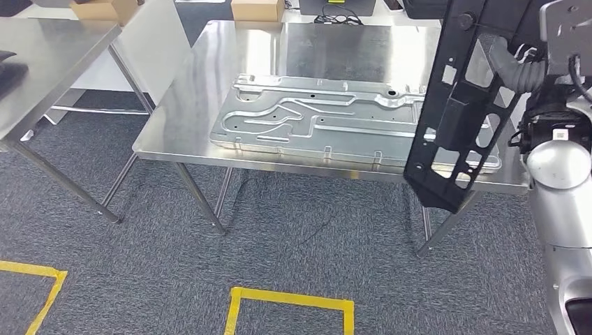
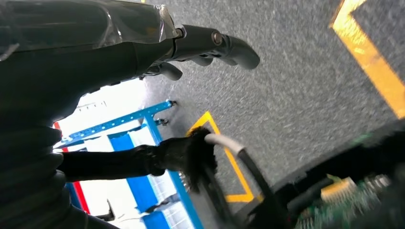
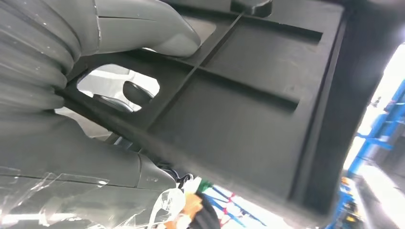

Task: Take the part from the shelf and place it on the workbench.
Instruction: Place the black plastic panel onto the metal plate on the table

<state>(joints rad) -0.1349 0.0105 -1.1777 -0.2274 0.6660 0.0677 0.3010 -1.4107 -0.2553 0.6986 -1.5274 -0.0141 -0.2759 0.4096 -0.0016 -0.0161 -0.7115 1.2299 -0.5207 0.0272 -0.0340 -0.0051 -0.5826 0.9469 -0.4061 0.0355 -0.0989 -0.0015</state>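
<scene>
My right hand (image 1: pixel 515 67) holds a long black plastic part (image 1: pixel 454 118) with cut-out openings, upright and tilted, over the right end of the steel workbench (image 1: pixel 230 63). Its lower end hangs past the bench's front edge. In the right wrist view the grey thumb (image 3: pixel 143 28) presses on the ribbed face of the part (image 3: pixel 248 105), and a dark finger shows through an opening. A large stamped metal panel (image 1: pixel 328 122) lies flat on the bench. My left hand (image 2: pixel 205 45) hangs over the carpet with nothing in it, its fingers apart.
A second steel table (image 1: pixel 56 63) stands at the left. Cardboard boxes (image 1: pixel 257 10) sit at the bench's far edge. Yellow tape squares (image 1: pixel 290 300) mark the grey carpet in front. A blue frame (image 2: pixel 143 119) shows in the left wrist view.
</scene>
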